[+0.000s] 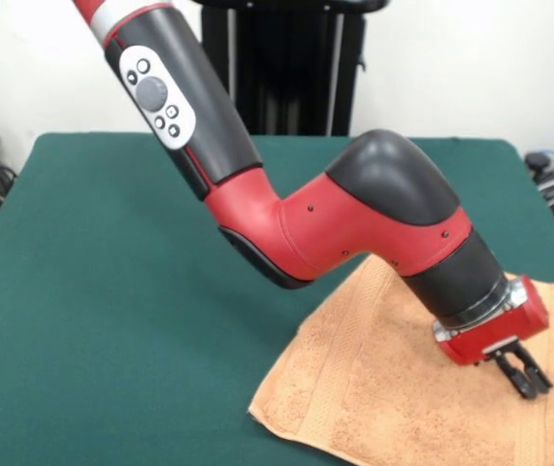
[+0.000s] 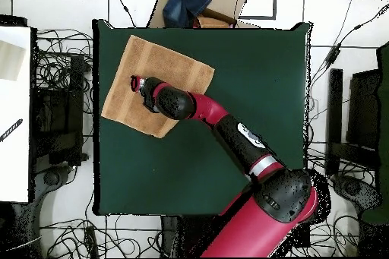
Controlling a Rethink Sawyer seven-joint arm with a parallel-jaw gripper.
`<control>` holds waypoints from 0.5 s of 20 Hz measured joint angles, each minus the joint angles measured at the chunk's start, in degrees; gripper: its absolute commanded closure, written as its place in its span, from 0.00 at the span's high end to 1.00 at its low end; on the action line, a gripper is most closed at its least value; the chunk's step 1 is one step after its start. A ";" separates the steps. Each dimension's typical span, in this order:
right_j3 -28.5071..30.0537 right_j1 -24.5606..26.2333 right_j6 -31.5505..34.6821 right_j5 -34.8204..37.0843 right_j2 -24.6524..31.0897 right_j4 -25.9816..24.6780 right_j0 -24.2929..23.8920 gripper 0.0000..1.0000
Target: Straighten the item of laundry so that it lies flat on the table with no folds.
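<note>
1. Nearest the camera, we are seeing the towel (image 1: 393, 388) lying on the table (image 1: 112, 291) at the front right of the front view, running off the bottom and right edges of that picture; the overhead view is showing it (image 2: 152, 74) as a slanted rectangle near one corner of the green top.
2. Moving rightward, we are noting a woven band running across the cloth near one hemmed end, and the surface is looking mostly spread, with no large fold we can make out; the part under the arm is hidden from us.
3. Further right, we are finding the tool (image 1: 526, 374) hanging over the towel's right part, its two dark fingers standing close together and pinching nothing.
4. We are judging that the spreading is largely done and that the step in hand is a check or a last smoothing.
5. For the next move we are reckoning that the tool needs to open, come down on a hem or corner, and draw outward, only if a crease is hiding beneath the arm.
</note>
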 measured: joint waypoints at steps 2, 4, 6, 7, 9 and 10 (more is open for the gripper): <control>0.00 -0.01 0.00 -0.01 -0.04 0.13 0.09 0.00; 0.00 -0.14 0.00 0.00 -0.16 0.35 0.26 0.00; 0.01 -0.50 0.00 0.00 -0.45 0.58 0.55 0.00; 0.02 -0.86 0.00 0.01 -0.73 0.72 0.80 0.00; 0.36 -2.37 0.00 0.04 -1.82 1.17 1.61 0.00; 0.57 -2.76 0.00 0.04 -2.04 1.30 1.76 0.00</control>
